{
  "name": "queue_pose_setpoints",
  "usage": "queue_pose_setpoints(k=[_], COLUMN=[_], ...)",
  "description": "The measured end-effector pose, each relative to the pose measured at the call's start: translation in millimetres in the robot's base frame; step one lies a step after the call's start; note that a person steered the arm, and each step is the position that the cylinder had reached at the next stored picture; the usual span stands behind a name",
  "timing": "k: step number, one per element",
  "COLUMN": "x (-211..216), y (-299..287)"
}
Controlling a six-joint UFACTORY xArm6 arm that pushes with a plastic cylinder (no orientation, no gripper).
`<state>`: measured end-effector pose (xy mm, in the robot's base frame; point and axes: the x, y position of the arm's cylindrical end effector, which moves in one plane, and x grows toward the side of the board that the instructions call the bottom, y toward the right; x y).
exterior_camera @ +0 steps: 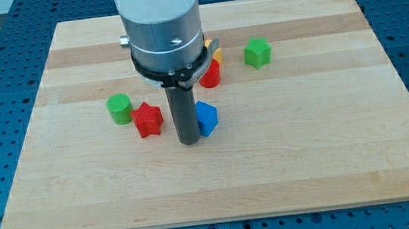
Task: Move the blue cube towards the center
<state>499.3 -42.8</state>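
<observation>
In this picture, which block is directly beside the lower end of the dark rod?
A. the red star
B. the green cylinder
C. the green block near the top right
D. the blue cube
D: my tip stands right against the left side of the blue cube, while the red star lies apart on the view's left.
</observation>
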Motion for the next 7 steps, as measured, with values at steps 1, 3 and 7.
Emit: queue_pose_setpoints(k=[1, 3, 7], x=[-3, -9, -9], y=[4, 29, 45])
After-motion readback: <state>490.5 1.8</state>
